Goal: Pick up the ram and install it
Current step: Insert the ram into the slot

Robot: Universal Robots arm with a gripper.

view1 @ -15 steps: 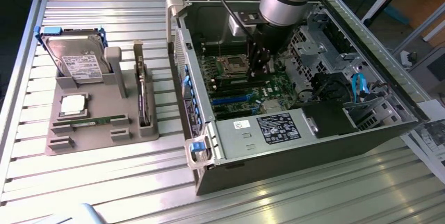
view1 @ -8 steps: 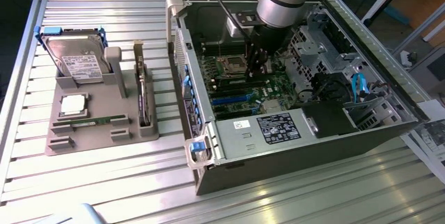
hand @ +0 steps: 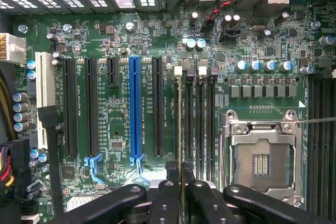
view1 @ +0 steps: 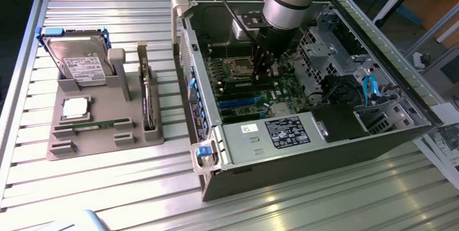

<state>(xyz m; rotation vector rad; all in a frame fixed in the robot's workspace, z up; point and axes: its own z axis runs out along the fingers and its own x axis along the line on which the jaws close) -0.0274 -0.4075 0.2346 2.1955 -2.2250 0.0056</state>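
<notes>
Your claw (hand: 180, 176) is clenched on the ram (hand: 179, 124), held edge-on and lined up over a memory slot (hand: 189, 119) beside the empty processor socket (hand: 261, 161). Pickup looks done; pressing it home seems left. Your arm (view1: 291, 0) reaches steeply down into the open computer case (view1: 287, 156).

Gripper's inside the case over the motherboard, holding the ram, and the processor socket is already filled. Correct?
Not quite. The wrist view shows the processor socket empty, contacts bare. The gripper is inside the case over the motherboard, holding the ram.
</notes>
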